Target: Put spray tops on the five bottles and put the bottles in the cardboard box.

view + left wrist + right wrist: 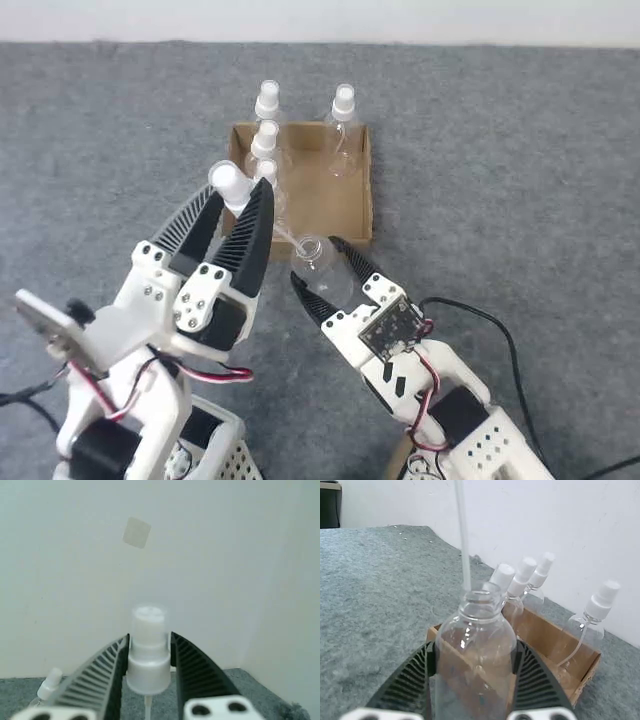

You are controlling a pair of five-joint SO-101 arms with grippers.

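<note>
My left gripper (pixel 240 192) (pixel 149 639) is shut on a white spray top (pixel 228 180) (pixel 149 652), held above the table. Its thin dip tube (pixel 285 235) (pixel 462 535) slants down into the open neck of a clear bottle (pixel 316 268) (pixel 476 645). My right gripper (pixel 318 262) (pixel 475 650) is shut on that bottle's body and holds it upright just in front of the cardboard box (pixel 352 215) (pixel 545 635). Several bottles with spray tops (pixel 343 110) (pixel 520 580) stand in the box, most along its left side.
The table is covered in grey carpet (pixel 520 150), with open room on both sides of the box. A black cable (pixel 490 320) loops beside the right arm. A white wall (pixel 320 20) rises behind the table's far edge.
</note>
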